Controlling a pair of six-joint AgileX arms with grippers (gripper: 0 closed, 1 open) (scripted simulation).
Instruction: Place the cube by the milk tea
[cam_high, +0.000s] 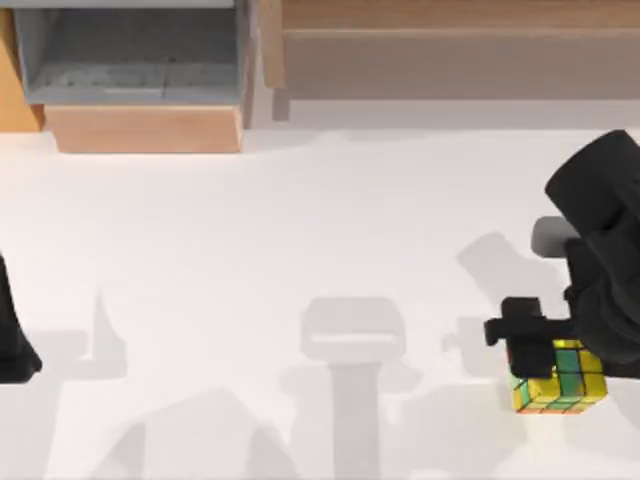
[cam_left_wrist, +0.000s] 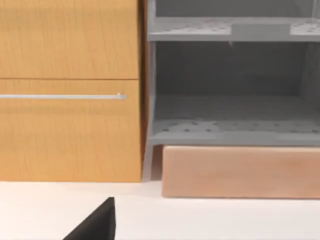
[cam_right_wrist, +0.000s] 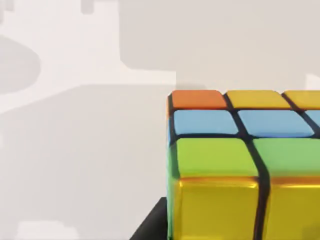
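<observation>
The cube (cam_high: 560, 378) is seen beside the near right table (cam_high: 300, 220) edge, under the right gripper (cam_high: 520, 340); grip state cannot be told. Judged light, rigid, slick; opposite flat faces should be gripped.

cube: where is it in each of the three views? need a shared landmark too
Top view: the cube sits on the white table near the lower right, under the right gripper.
Left wrist view: not in it; it faces the wooden cabinet and grey shelf.
Right wrist view: cube close up, lower right of the picture.
Shared landmark: the white table, also at the left wrist view's bottom.
</observation>
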